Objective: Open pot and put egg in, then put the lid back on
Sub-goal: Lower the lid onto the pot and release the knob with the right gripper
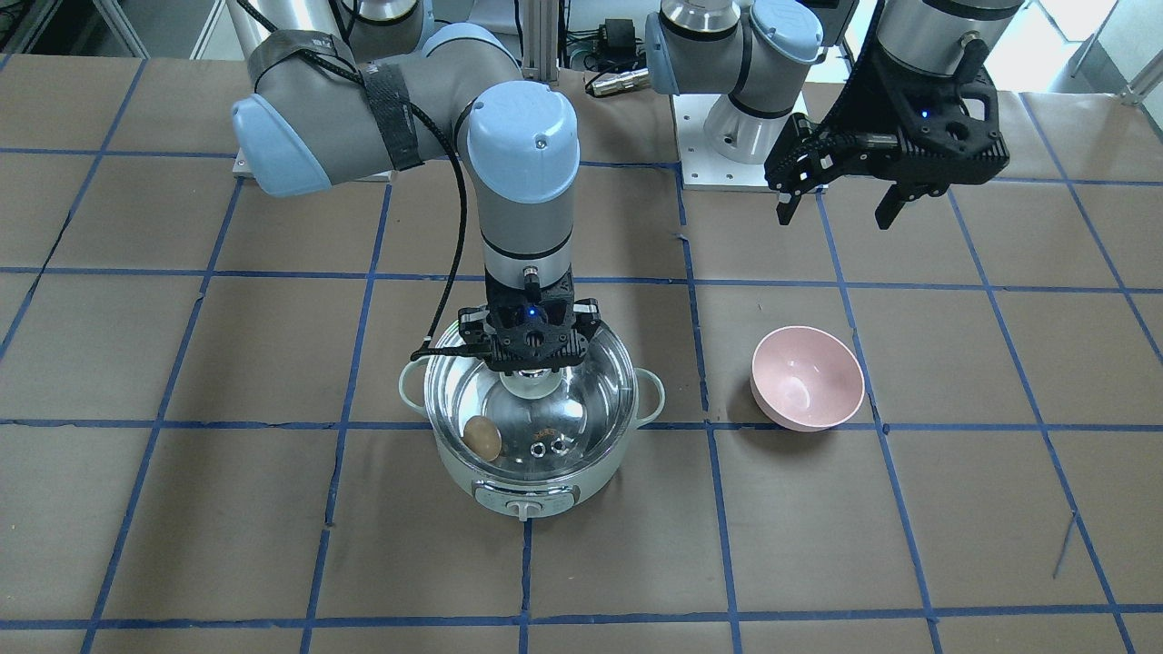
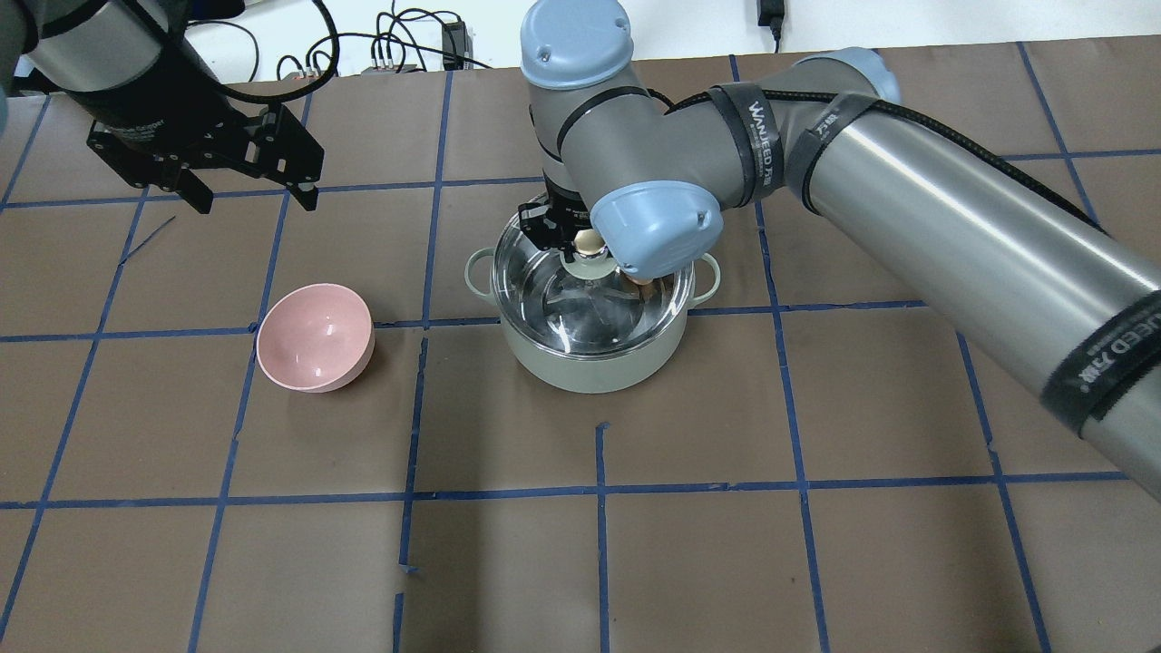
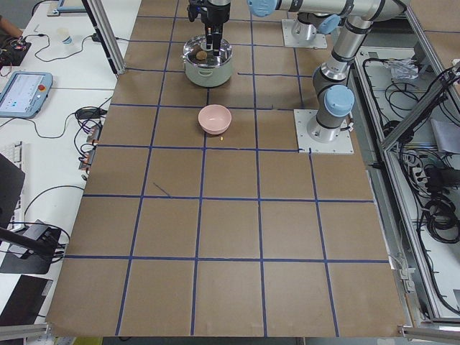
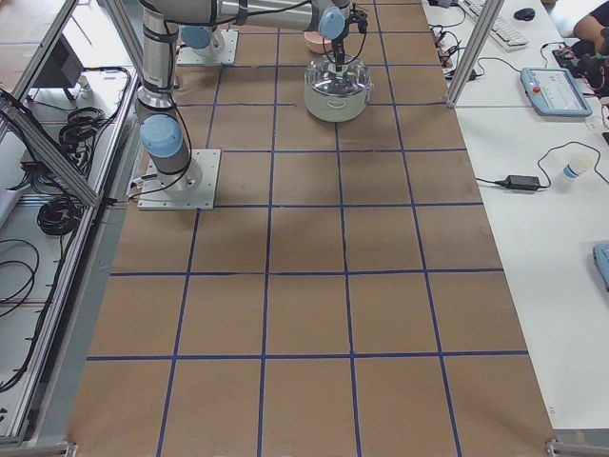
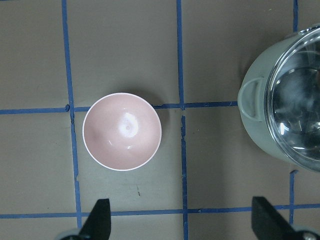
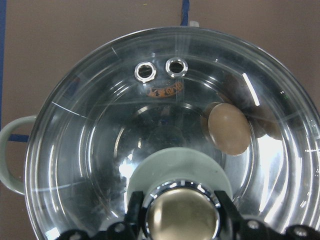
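egg [image 6: 229,128] was in pot [image 1: 545,498], under lid [image 6: 100,130] | lid looked seated on rim | R gripper [image 1: 531,359] pinched on knob [image 6: 181,216] | L gripper [image 1: 834,216] wide open, idle above table | todo: release knob, retract

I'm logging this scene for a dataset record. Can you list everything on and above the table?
mint-green round electric pot: one, pale green with steel inside, mid-table.
clear round glass lid: one, clear with a gold-beige knob, on the pot.
tan-brown oval egg: one, tan, inside the pot under the lid.
pink round bowl: one, pink, empty, beside the pot on the robot's left.
brown paper-covered table: one, brown with a blue tape grid.
left gripper: one, black, fingers open, raised near the bowl.
right gripper: one, black, fingers on the lid's knob.
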`<state>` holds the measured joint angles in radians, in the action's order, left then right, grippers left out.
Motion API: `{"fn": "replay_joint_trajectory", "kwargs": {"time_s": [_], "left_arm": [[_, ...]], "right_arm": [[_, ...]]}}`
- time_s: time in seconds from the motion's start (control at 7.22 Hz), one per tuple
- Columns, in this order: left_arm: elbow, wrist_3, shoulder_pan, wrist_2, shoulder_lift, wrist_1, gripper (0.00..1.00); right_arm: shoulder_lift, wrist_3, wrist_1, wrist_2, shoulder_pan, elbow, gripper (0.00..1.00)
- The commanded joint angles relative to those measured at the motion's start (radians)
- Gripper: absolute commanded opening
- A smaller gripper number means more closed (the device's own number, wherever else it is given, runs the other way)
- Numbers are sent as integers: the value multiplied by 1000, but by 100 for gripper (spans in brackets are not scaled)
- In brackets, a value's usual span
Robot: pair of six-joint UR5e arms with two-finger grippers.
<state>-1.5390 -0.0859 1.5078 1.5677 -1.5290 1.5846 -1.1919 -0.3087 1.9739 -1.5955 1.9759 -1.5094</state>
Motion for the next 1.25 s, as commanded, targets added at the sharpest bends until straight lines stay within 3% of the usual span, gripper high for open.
{"fn": "replay_joint_trajectory", "kwargs": {"time_s": [0.0,0.14,0.28,0.42,0.69,1.11], "left_arm": [[0,0,0,0,1,0,100],[0,0,0,0,1,0,100],[0,2,2,0,1,0,100],[0,2,2,0,1,0,100],[0,2,2,-2,1,0,100],[-3,2,2,-3,1,0,100]], "right_arm": [[0,-4,0,-1,0,1,33],[0,-4,0,0,0,8,75],[-2,-6,-1,2,-3,12,89],[-3,-6,-6,2,-8,18,94],[-14,-3,-12,23,-23,21,95],[-134,29,-267,31,-109,77,94]]}}
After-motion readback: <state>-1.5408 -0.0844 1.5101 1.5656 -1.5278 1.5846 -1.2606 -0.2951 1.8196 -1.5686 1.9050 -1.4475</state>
